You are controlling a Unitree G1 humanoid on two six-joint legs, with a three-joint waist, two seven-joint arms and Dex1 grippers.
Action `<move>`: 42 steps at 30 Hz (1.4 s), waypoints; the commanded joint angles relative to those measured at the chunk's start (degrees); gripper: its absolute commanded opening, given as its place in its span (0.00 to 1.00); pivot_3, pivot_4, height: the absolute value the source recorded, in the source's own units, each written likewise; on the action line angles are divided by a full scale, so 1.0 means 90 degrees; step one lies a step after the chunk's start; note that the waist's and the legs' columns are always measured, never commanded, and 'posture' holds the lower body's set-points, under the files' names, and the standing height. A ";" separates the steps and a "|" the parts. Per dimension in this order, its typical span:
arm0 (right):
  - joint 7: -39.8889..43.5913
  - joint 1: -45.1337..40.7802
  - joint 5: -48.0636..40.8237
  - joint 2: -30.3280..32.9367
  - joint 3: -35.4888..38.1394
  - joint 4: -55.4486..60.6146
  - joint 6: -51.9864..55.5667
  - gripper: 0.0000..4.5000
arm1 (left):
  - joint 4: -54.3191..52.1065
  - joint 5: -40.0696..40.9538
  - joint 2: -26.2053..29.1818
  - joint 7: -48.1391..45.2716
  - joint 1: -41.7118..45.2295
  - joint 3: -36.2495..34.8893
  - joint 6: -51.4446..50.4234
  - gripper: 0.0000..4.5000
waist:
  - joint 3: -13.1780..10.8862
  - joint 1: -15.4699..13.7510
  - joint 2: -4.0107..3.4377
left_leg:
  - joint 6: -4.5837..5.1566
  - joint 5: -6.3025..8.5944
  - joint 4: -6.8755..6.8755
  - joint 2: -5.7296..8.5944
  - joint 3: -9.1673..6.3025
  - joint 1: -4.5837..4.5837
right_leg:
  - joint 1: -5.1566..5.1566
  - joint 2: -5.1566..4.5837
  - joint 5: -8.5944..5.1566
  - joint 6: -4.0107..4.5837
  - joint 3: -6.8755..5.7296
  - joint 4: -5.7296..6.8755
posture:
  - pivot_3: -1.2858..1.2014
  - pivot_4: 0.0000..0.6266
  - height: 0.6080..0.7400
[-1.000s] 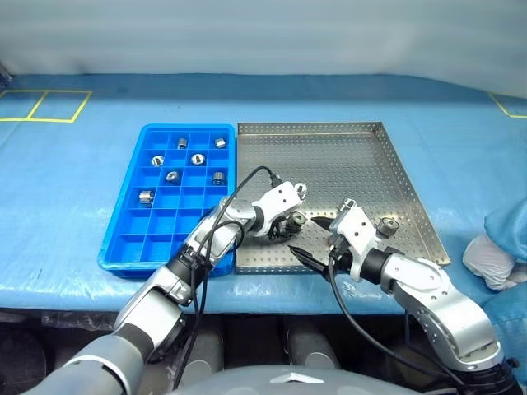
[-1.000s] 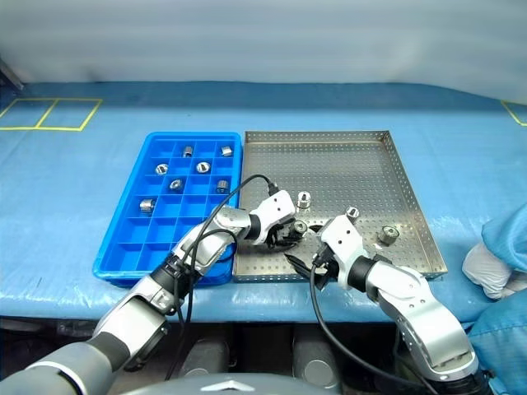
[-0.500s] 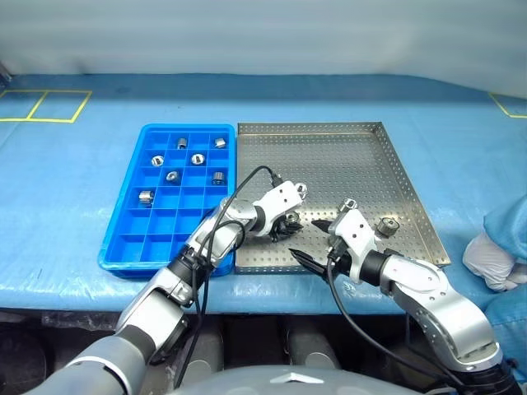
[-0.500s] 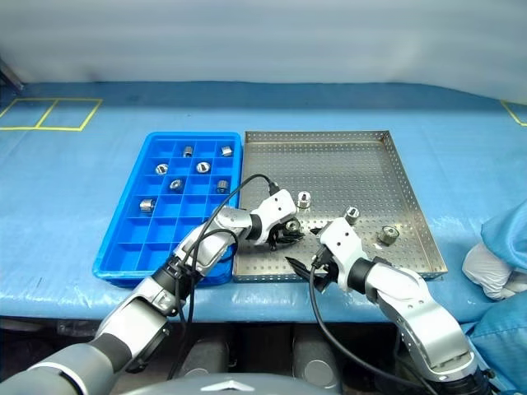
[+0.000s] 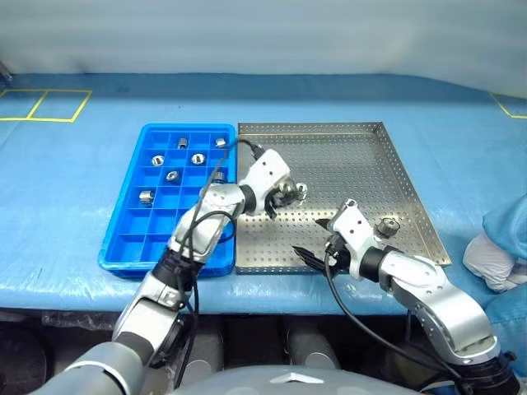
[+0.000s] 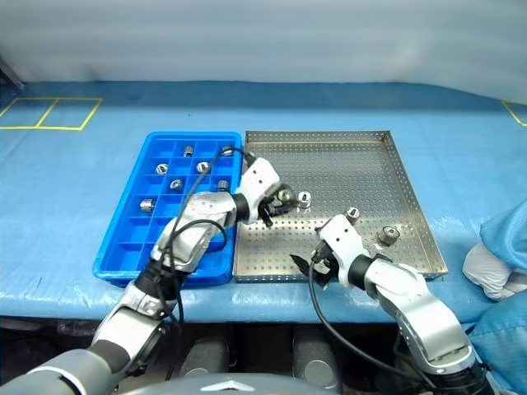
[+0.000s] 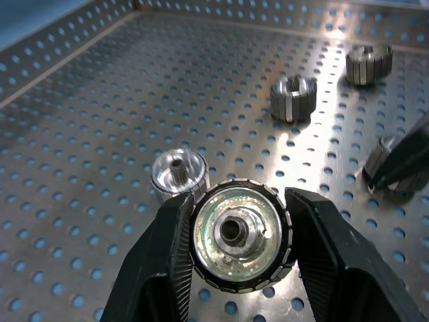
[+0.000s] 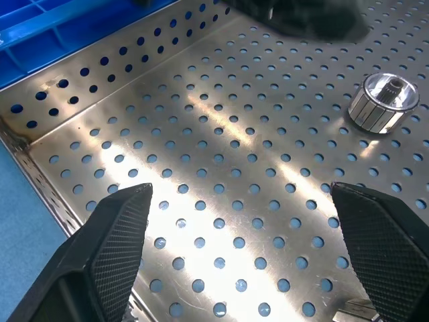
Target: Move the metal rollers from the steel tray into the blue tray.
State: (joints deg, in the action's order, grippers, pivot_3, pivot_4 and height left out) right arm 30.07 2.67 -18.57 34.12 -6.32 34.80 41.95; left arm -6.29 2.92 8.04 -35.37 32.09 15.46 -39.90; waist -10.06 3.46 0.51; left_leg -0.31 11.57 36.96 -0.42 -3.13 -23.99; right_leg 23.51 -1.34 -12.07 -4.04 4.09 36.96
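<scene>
**L gripper has a roller, lifted over steel tray**

Left gripper (image 7: 238, 235) is clamped on one metal roller (image 7: 240, 233), fingers (image 7: 171, 258) pressed to both its sides, dark centre hole facing the wrist cam. Roller is held clear above the steel tray (image 5: 346, 152), near the tray's side next to the blue tray (image 5: 123, 239). Another roller (image 5: 301, 191) sits on the perforated floor just beside the held one; others lie further right in the near half of the steel tray. Right gripper (image 5: 311, 239) hovers low over the near part of the steel tray, fingers spread wide, holding nothing. Blue tray touches the steel tray's side; approx. seven rollers (image 5: 146, 197) sit in separate compartments.
</scene>
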 commanded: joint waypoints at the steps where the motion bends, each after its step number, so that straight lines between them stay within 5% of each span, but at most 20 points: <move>1: 0.0198 -0.0258 -0.0076 0.0033 -0.0015 0.0116 -0.0110 1.00 | -0.1783 0.0140 0.0190 0.0532 -0.0501 -0.0639 -0.1048 0.41 | 0.0001 0.0005 -0.0001 | 0.0000 0.0000 -0.0001 -0.0001 0.0001 0.0002 | -0.0001 0.0000 0.0000 0.0000 0.0000 0.0002 | 0.54 0.24 1.00; 14: 0.1239 -0.1576 -0.0362 -0.0182 -0.0564 -0.0795 -0.0477 1.00 | -0.5622 -0.0618 0.0870 0.2556 -0.2412 -0.1824 -0.4341 0.41 | -0.0013 -0.0665 0.0023 | -0.0001 0.0000 0.0007 -0.0004 -0.0025 0.0010 | -0.0020 0.0004 -0.0004 0.0007 -0.0024 0.0003 | 0.65 0.24 1.00; 29: 0.1604 -0.1960 -0.0141 -0.0334 -0.0934 -0.1335 -0.0778 1.00 | -0.5233 -0.0833 0.0777 0.3511 -0.3667 -0.1795 -0.4332 0.41 | -0.0016 -0.1496 0.0028 | -0.0008 0.0003 -0.0005 -0.0002 -0.0029 0.0003 | -0.0008 -0.0006 -0.0012 0.0022 -0.0036 -0.0009 | 0.68 0.24 1.00; 36: 0.1524 -0.1843 -0.0089 -0.0305 -0.0876 -0.1185 -0.0769 1.00 | -0.4914 -0.0748 0.0629 0.3570 -0.3511 -0.1793 -0.3885 0.91 | -0.0015 -0.1651 0.0026 | -0.0016 0.0008 -0.0016 -0.0007 -0.0020 0.0001 | 0.0002 -0.0007 -0.0015 0.0029 -0.0035 -0.0011 | 0.67 0.24 1.00; 42: 0.1400 -0.1701 -0.0032 -0.0264 -0.0785 -0.1024 -0.0721 1.00 | -0.4897 -0.0278 0.0271 0.3201 -0.3230 -0.1829 -0.2711 0.91 | -0.0016 -0.1707 0.0027 | -0.0020 0.0011 -0.0014 -0.0008 -0.0021 -0.0029 | 0.0026 -0.0006 -0.0016 0.0034 -0.0039 -0.0016 | 0.65 0.24 1.00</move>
State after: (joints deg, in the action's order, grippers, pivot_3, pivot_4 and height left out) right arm 43.15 -12.69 -18.60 31.44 -15.03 23.07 36.23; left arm -49.32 -1.42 11.14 -5.00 1.54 -1.02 -69.76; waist -10.21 -11.90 0.76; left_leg -0.49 11.66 36.87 -0.50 -3.33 -24.29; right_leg 23.77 -1.40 -12.21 -3.73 3.72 36.83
